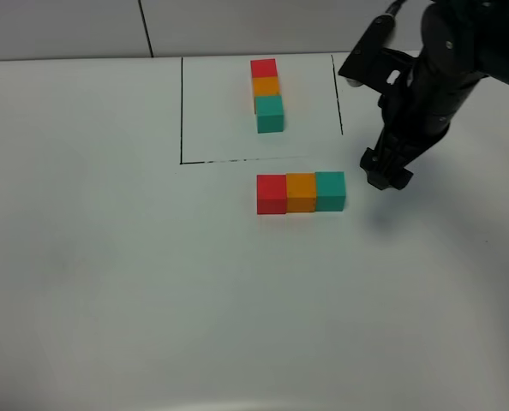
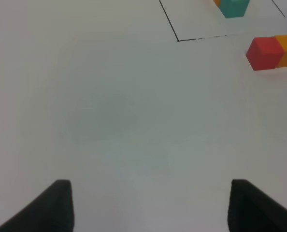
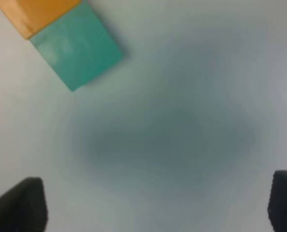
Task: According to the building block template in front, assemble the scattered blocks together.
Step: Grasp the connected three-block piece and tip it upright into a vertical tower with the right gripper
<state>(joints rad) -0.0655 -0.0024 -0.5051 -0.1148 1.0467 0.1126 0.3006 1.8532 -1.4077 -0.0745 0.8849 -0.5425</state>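
Scattered blocks (image 1: 301,192) lie joined beside the outlined square (image 1: 182,111) holding the building block template (image 1: 266,92), while my left gripper (image 2: 153,208) and right gripper (image 1: 386,178) gape empty.

You see a white table (image 1: 109,282) beneath the right claw (image 1: 386,180). A thin black outline (image 1: 182,111) is drawn on it just beside that claw, with grey wall panels (image 1: 66,26) beyond.

No writing, label, brand, number or sign can be read in any view. The only mark on the white desk (image 1: 109,257) is a thin black drawn outline (image 1: 182,111) toward the far edge; it is a plain line, not a character. The right wrist view is blurred, so fine print on the teal matte cube (image 3: 76,48) might not be legible.
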